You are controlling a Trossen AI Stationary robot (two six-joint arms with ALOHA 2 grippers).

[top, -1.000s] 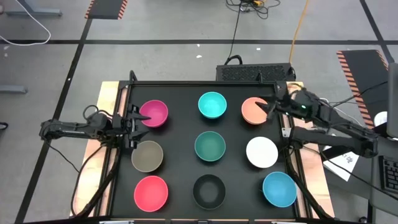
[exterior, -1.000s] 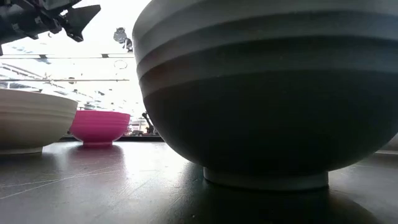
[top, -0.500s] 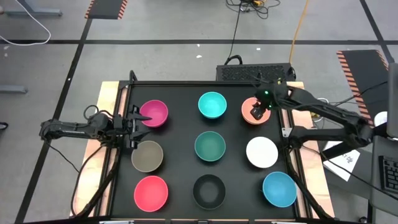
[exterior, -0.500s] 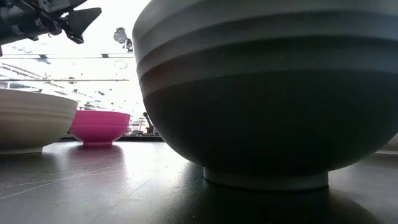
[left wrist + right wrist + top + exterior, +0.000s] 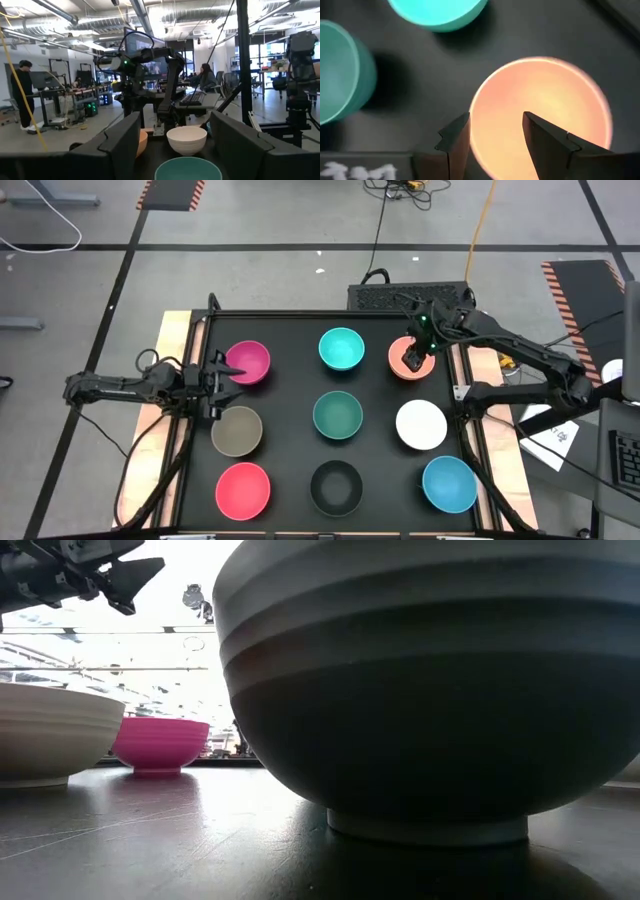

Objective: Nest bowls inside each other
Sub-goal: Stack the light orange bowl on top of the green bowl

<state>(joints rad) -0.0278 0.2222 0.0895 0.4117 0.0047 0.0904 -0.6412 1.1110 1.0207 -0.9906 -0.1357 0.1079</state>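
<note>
Nine bowls stand upright in three rows of three on the black table top. My right gripper (image 5: 414,361) is open and points down over the salmon-orange bowl (image 5: 399,352). In the right wrist view this gripper (image 5: 495,122) has one finger over the salmon-orange bowl's (image 5: 555,100) hollow and one outside its rim. My left gripper (image 5: 218,383) waits open at the table's left side, between the magenta bowl (image 5: 250,362) and the olive-grey bowl (image 5: 237,430). It (image 5: 125,575) stays raised above the table.
The turquoise bowl (image 5: 341,348), dark green bowl (image 5: 338,415), white bowl (image 5: 421,425), pink-red bowl (image 5: 243,488), black bowl (image 5: 336,486) and blue bowl (image 5: 449,484) fill the other places. A raised frame (image 5: 300,315) borders the table. People stand in the room beyond.
My right gripper has swung from beside the salmon-orange bowl's right edge toward the table's left, over that bowl, and has tipped to point down. The bowls have not moved.
</note>
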